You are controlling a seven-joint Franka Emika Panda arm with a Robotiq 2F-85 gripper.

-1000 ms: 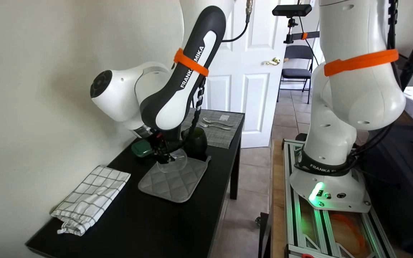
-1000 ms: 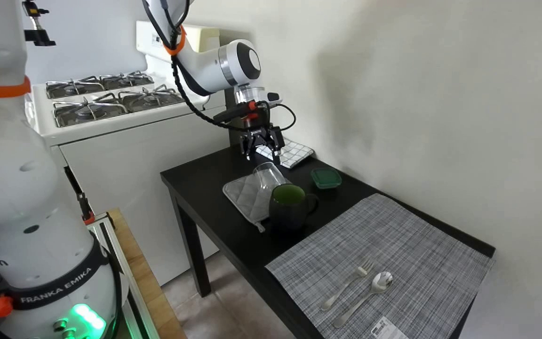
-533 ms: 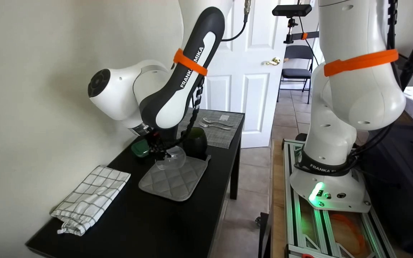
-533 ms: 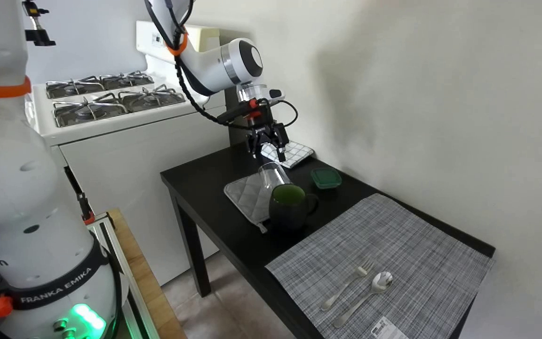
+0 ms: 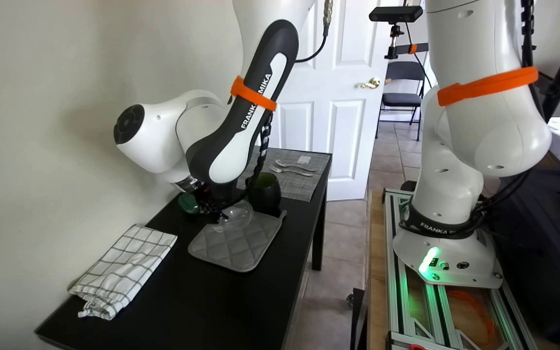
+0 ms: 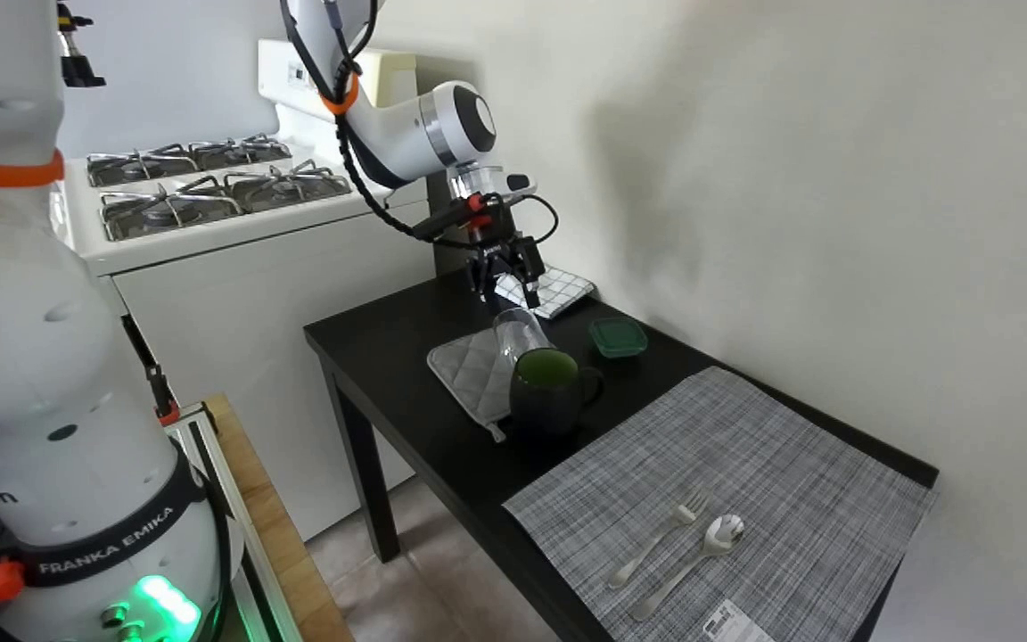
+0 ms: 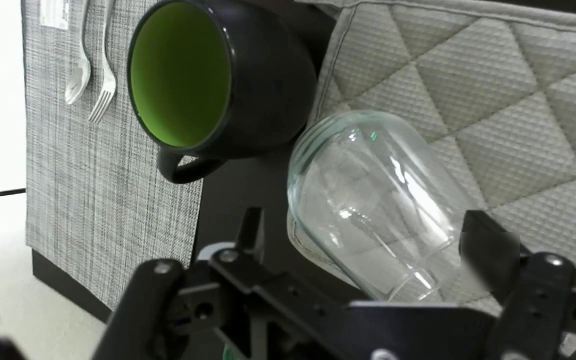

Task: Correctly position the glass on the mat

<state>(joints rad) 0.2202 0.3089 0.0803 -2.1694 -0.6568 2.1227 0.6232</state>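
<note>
The clear glass [image 7: 378, 200] rests on the quilted grey mat [image 7: 508, 100] in the wrist view, close to the dark mug. One end points toward the mug and the other toward my gripper; it lies on its side. Both exterior views also show the glass [image 5: 238, 218] [image 6: 518, 334] and the mat [image 5: 238, 248] [image 6: 469, 366]. My gripper [image 7: 364, 220] is open, its fingers [image 7: 488, 245] on either side of the glass's near end. The right finger overlaps the glass edge; contact cannot be told. The gripper [image 6: 508, 298] is just behind the glass there.
A dark mug [image 6: 542, 401] with a green inside stands at the mat's edge. A green-lidded box [image 6: 618, 337] is near the wall. A checkered cloth [image 5: 124, 267] lies on the black table [image 5: 202, 301]. A fork [image 6: 661, 539] and spoon [image 6: 690, 571] lie on a woven placemat [image 6: 799, 473].
My gripper has moved a little toward the mug and the wall. The glass has shifted the same way, and the mat has slid slightly. The gripper stays open.
</note>
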